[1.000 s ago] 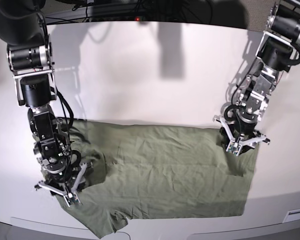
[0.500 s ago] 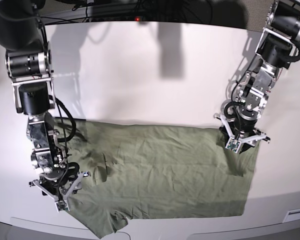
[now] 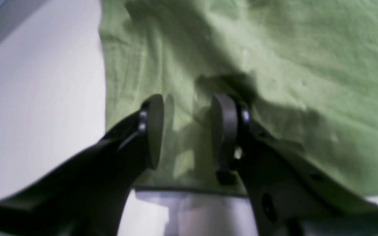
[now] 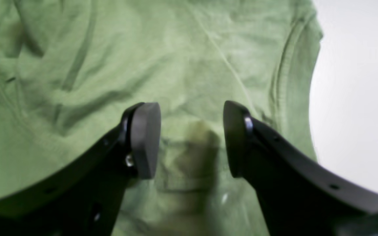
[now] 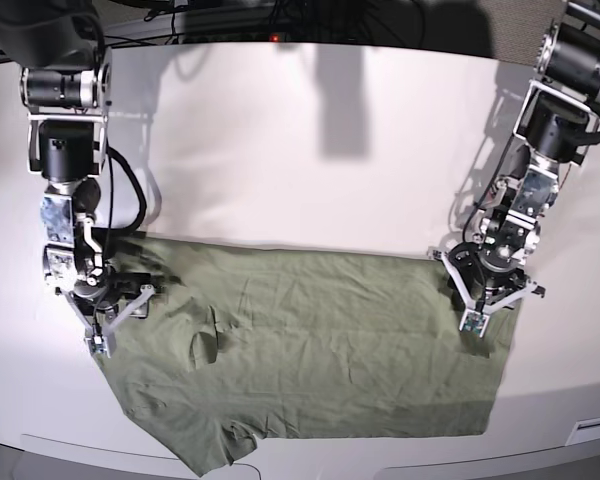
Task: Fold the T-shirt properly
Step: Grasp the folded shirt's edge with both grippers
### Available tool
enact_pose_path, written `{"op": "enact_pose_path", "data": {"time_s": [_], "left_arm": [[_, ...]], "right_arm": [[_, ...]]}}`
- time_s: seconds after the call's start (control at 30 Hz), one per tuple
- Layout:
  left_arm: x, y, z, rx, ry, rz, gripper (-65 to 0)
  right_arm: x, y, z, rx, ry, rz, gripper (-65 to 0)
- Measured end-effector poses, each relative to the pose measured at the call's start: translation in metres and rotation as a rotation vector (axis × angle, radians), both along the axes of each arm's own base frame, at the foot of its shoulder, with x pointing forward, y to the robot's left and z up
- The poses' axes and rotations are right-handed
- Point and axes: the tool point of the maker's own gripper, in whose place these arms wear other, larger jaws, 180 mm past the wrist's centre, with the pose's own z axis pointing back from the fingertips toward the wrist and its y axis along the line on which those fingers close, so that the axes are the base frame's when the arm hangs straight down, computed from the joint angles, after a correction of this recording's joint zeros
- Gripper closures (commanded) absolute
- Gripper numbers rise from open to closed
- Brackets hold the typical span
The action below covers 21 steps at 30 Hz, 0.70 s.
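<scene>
The T-shirt (image 5: 320,350) lies spread and wrinkled across the near half of the table (image 5: 300,150). The left gripper (image 3: 189,131) hangs spread apart over its right edge, the right gripper (image 4: 192,139) likewise over its left edge; neither holds cloth.

Both arms are built of black cylindrical motor housings with silver metal bands and brackets, and loops of black cable run down beside the joints. The left gripper (image 5: 493,308) and right gripper (image 5: 108,320) each carry a silvery angular camera bracket in the base view. Close up, the wrist views show matte black curved fingers ending in flat, rounded dark-grey pads (image 4: 146,139), each fixed with a small silver screw beside the pad.
</scene>
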Motion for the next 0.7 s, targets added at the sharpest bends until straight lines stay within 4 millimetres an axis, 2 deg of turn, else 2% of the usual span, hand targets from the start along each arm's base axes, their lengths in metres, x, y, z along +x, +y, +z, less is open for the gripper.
{"op": "enact_pose_path", "data": {"time_s": [0.13,0.37,0.47,0.6,0.7], "left_arm": [[0.001,-0.016,0.007,-0.054,0.01,-0.03,-21.6],[-0.007,-0.019,0.001,-0.054,0.092,-0.026,-21.5],[-0.01,-0.024,-0.001,-0.113,0.125,-0.016,-21.5],[-0.014,-0.023,-0.001,-0.235,0.191,0.039,-21.5],[-0.016,-0.012,0.0,-0.281,0.231,0.085,-21.5]], "right_arm": [[-0.006,0.0,-0.004,0.021,0.034,0.016,-31.0],[-0.013,0.008,-0.013,0.051,0.043,0.038,-31.0],[-0.019,0.008,-0.018,0.052,0.049,0.038,-31.0],[-0.029,0.007,-0.024,0.03,0.044,0.05,-31.0],[-0.042,0.009,-0.028,-0.009,0.031,0.077,-31.0]]}}
